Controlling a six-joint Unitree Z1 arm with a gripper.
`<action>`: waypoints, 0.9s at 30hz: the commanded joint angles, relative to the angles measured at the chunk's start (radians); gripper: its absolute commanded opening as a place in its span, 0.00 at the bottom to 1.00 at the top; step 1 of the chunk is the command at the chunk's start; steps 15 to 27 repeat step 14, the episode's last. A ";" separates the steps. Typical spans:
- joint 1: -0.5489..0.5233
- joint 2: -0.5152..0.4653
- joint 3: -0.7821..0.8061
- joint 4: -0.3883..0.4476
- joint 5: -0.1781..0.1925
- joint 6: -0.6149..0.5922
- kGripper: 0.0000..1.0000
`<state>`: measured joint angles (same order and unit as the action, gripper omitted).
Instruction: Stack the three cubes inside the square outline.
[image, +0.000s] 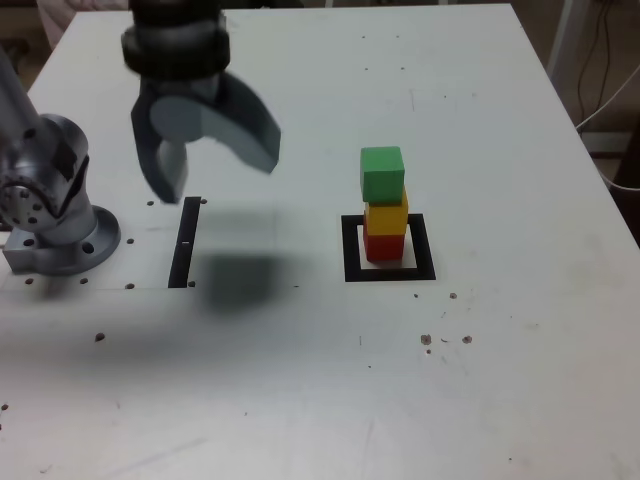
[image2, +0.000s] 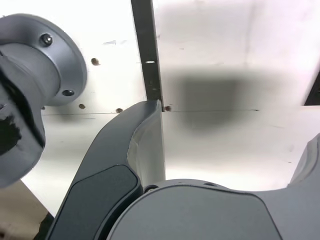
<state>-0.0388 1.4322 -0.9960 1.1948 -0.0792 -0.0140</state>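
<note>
Cubes are not in the claw (image: 215, 165); it hangs spread wide and holds nothing at the upper left of the exterior view, above its dark shadow (image: 238, 280). Just below it lies a thin black strip (image: 185, 243), with the arm's round base (image: 60, 235) at the left edge. Right of centre, the square outline (image: 389, 273) holds a stack: red cube (image: 384, 246), yellow cube (image: 386, 217), green cube (image: 382, 174) on top. The white table (image: 320, 400) has small dark specks. No writing can be read.
</note>
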 joint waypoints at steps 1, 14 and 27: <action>0.000 -0.013 0.037 -0.046 -0.008 -0.001 1.00; 0.000 -0.014 0.143 -0.133 0.150 -0.001 0.99; 0.000 -0.014 0.143 -0.133 0.150 -0.001 0.99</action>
